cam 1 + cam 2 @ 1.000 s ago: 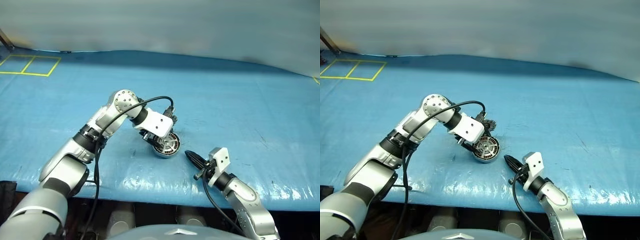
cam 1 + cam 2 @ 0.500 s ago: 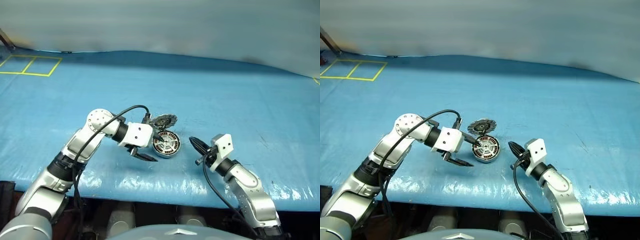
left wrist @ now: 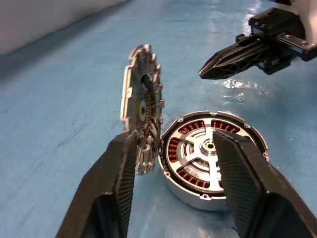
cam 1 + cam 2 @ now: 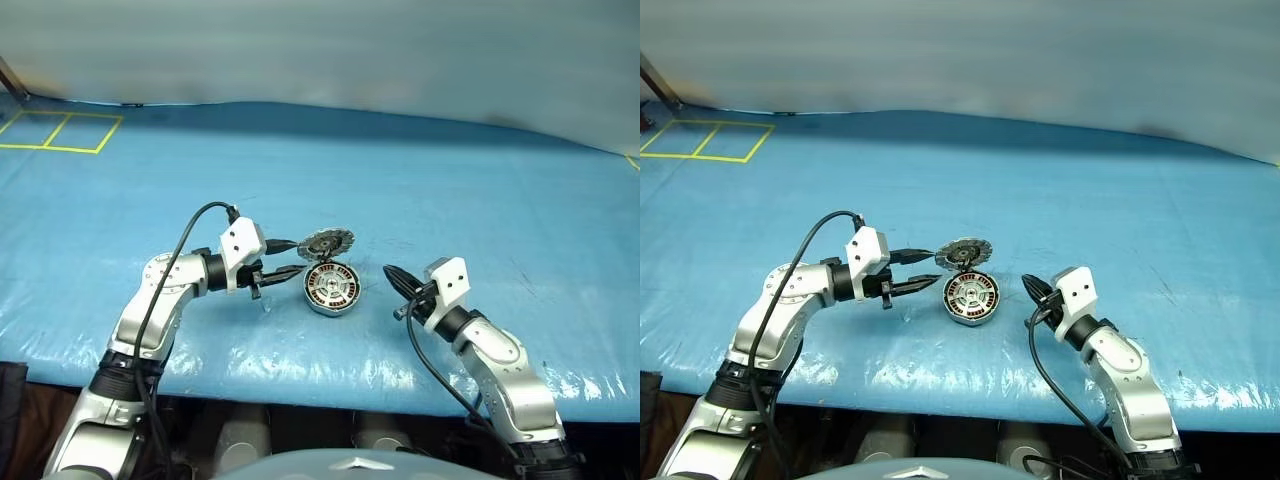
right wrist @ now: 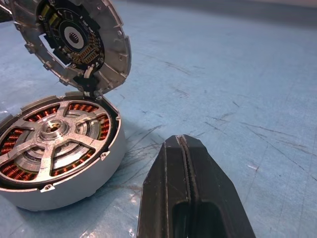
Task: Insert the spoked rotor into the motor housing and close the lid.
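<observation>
- Counter (image 4: 500, 200): covered with a blue plastic sheet, glossy, wrinkled and scuffed.
- Yellow tape lines (image 4: 60, 132): rectangular boxes marked at the far left corner.
- Backdrop (image 4: 320, 50): plain pale grey wall behind the counter.

Spoked rotor (image 5: 54, 131) inside housing (image 5: 74, 183), lid (image 5: 74, 42) upright.

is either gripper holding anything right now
No. The left gripper is open beside the motor housing and its raised lid; the right gripper is shut on nothing.
</observation>
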